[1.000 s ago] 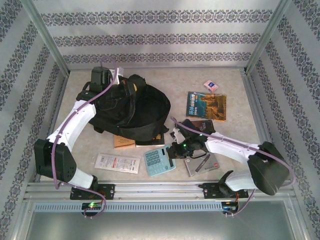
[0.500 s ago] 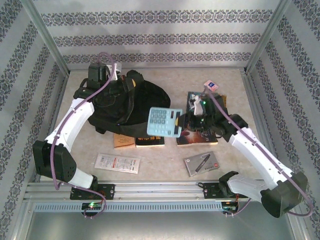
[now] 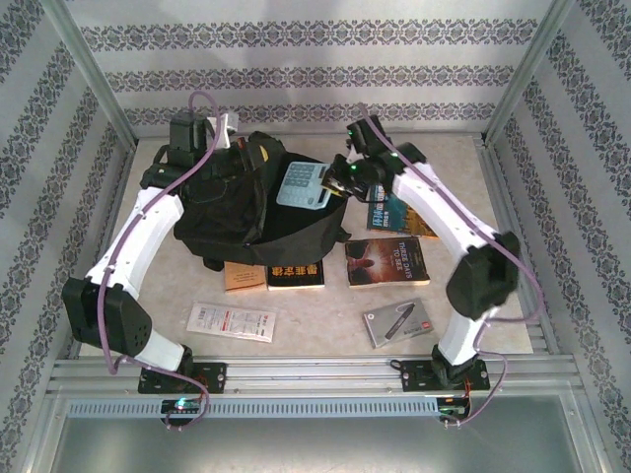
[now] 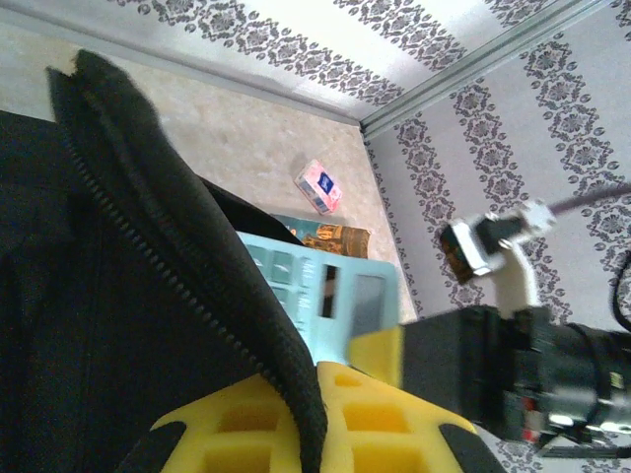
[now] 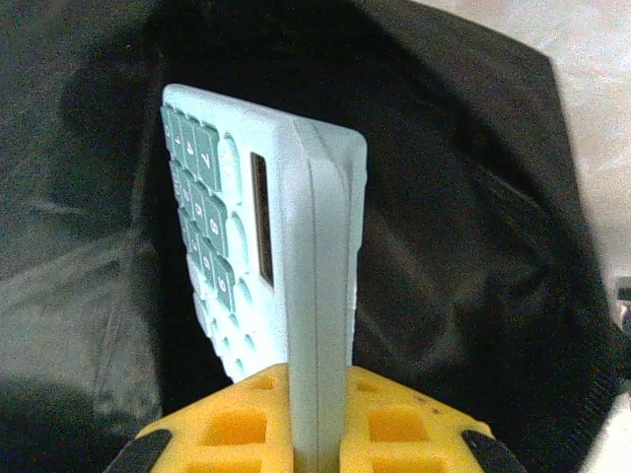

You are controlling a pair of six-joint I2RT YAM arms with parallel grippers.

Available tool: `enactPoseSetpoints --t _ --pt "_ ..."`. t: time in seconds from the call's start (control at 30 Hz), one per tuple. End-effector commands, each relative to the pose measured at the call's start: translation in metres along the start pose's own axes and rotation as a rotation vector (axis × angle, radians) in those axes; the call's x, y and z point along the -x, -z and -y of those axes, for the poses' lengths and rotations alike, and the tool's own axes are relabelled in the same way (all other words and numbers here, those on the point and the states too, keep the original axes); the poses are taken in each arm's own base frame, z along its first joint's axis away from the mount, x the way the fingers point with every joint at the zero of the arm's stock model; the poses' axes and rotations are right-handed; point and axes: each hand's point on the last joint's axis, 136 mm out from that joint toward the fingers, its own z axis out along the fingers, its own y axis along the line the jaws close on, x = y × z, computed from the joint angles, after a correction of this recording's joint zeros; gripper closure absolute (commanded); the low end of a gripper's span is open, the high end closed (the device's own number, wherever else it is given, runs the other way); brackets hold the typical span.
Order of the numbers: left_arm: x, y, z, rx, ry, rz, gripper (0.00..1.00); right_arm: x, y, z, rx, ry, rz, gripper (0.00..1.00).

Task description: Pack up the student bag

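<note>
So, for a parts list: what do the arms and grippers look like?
The left arm and right arm have white link shells, black joint housings and a lilac cable along each. The left gripper and right gripper have yellow fingers with square recesses.

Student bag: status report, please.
Left gripper shut on student bag zipper rim, holding it open. Right gripper shut on teal calculator, poised over opening. No obstruction seen there.
</note>
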Motion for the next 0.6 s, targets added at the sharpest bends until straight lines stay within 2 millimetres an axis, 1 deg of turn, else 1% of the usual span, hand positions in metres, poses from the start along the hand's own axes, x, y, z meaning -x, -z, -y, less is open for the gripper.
enactPoseSetpoints --t 0.0,0.07,0.17,0.33,0.4,0.47,0.5,0.57 --pt "0.023 0.009 0.030 -0.096 -0.035 0.047 1.00 -0.014 -0.022 -0.019 -0.012 0.048 -0.086 0.88" --pt "0.022 0.007 0.030 -0.109 -0.027 0.044 1.00 -0.022 -0.041 -0.031 0.017 0.053 -0.145 0.87" --pt "0.022 0.003 0.030 -0.119 -0.020 0.037 1.00 -0.035 -0.070 -0.055 0.114 0.019 -0.229 0.87" --pt "0.028 0.003 0.037 -0.144 -0.020 0.057 1.00 -0.040 -0.107 -0.086 0.236 -0.078 -0.261 0.84" --pt "0.035 0.007 0.041 -0.145 -0.025 0.076 1.00 -0.039 -0.121 -0.096 0.282 -0.135 -0.253 0.79" --pt "0.042 0.012 0.048 -0.151 -0.030 0.099 1.00 -0.034 -0.132 -0.110 0.363 -0.184 -0.235 0.70" --pt "0.044 0.013 0.051 -0.154 -0.031 0.106 1.00 -0.031 -0.136 -0.118 0.411 -0.194 -0.224 0.67" --pt "0.047 0.016 0.054 -0.157 -0.034 0.120 1.00 -0.025 -0.140 -0.135 0.519 -0.198 -0.207 0.57"
